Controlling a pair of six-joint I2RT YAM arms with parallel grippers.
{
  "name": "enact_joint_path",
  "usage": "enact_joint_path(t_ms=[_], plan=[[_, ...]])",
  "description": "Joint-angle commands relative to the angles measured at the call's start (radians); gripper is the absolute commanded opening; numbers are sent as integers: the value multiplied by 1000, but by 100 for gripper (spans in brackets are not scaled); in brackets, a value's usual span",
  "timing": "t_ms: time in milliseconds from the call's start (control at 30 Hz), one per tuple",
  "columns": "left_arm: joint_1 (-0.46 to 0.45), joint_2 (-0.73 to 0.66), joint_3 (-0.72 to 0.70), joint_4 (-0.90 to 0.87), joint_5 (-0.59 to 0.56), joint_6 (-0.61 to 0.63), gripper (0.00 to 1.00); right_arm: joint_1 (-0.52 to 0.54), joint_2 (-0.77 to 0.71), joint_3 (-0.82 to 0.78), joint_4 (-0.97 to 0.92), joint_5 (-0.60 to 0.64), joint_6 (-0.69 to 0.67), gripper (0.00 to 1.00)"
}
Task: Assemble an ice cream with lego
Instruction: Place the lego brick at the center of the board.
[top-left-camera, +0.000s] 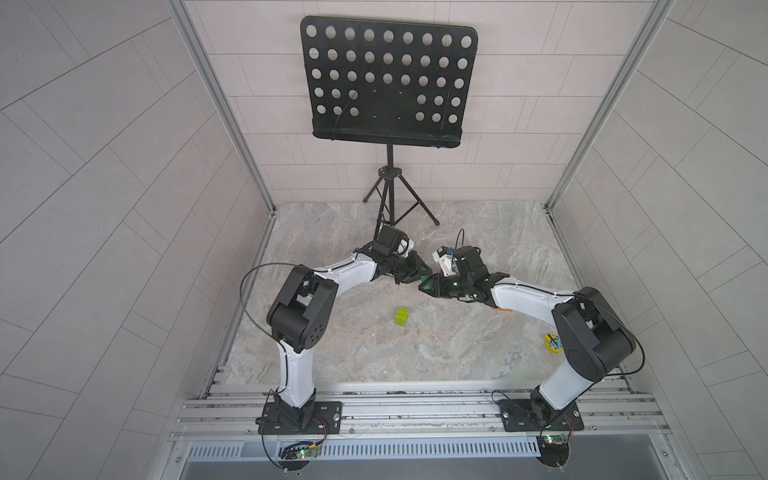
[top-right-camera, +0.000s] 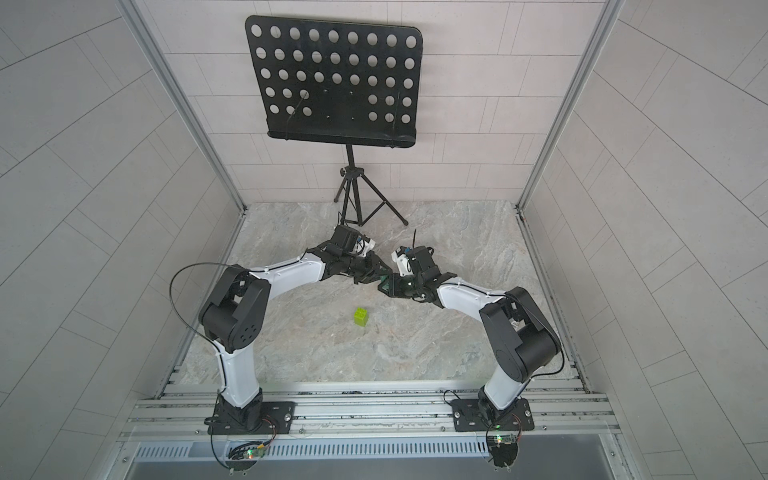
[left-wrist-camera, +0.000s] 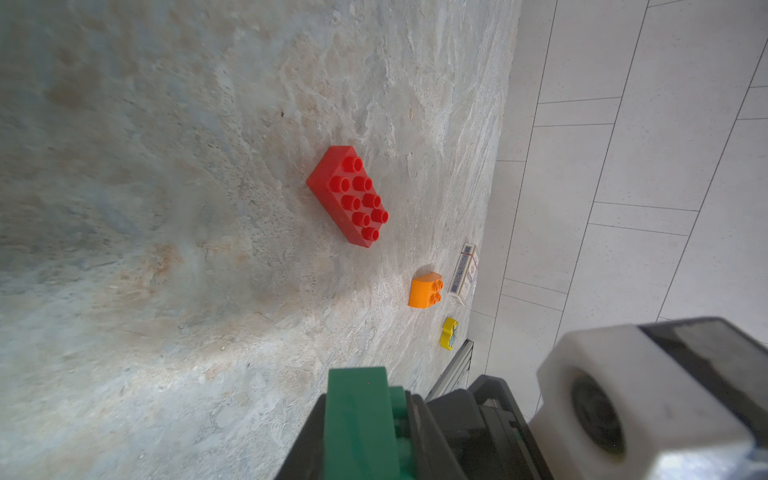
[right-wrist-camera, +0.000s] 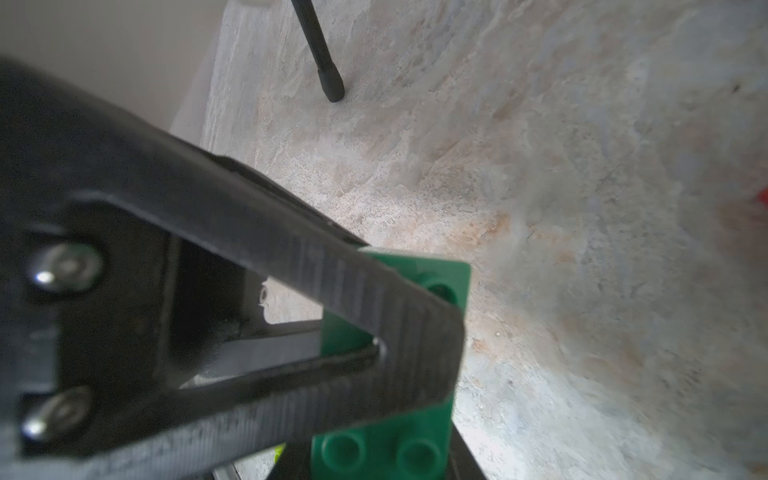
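A dark green lego brick (top-left-camera: 428, 282) hangs above mid-table where both arms meet. My left gripper (left-wrist-camera: 365, 399) is shut on it, its fingers flat on the brick's (left-wrist-camera: 361, 419) two faces. My right gripper (right-wrist-camera: 382, 457) comes from the opposite side, and its fingers lie against both sides of the studded end (right-wrist-camera: 386, 453). The left gripper's finger (right-wrist-camera: 332, 291) crosses in front there. A lime-green stack (top-left-camera: 401, 318) stands alone nearer the front. In the left wrist view a red brick (left-wrist-camera: 349, 195) and an orange rounded piece (left-wrist-camera: 426, 289) lie on the table.
A black music stand (top-left-camera: 388, 83) stands at the back, its tripod legs (top-left-camera: 399, 208) on the table's far edge. A yellow round object (top-left-camera: 554, 343) sits by the right arm. A white printed card box (left-wrist-camera: 464, 274) lies beside the orange piece, near the wall.
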Motion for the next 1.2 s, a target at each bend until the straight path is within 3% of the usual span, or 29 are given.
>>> enact_joint_path(t_ms=[0,100,167,233,433,533,600,733,900,1167], plan=[[-2,-18,29,-60,35,40,35,-2,-10,10,-21,38,-35,9],[2,-35,48,-117,-5,78,69,-2,-7,26,-70,79,-42,0],[19,-53,59,-155,-36,97,90,-2,-1,49,-140,128,-57,0],[45,-79,67,-209,-95,111,100,0,5,74,-227,201,-62,0],[120,-200,70,-429,-415,141,100,35,65,183,-470,384,-69,1],[142,-271,46,-486,-587,106,100,67,166,300,-605,439,-98,5],[163,-312,31,-506,-642,76,100,95,229,370,-674,484,-116,9],[217,-371,-4,-509,-660,20,100,135,325,475,-747,542,-116,11],[261,-365,-11,-505,-591,-14,100,169,431,610,-829,592,-111,19],[276,-349,-24,-488,-523,-40,100,200,507,701,-860,586,-101,46]])
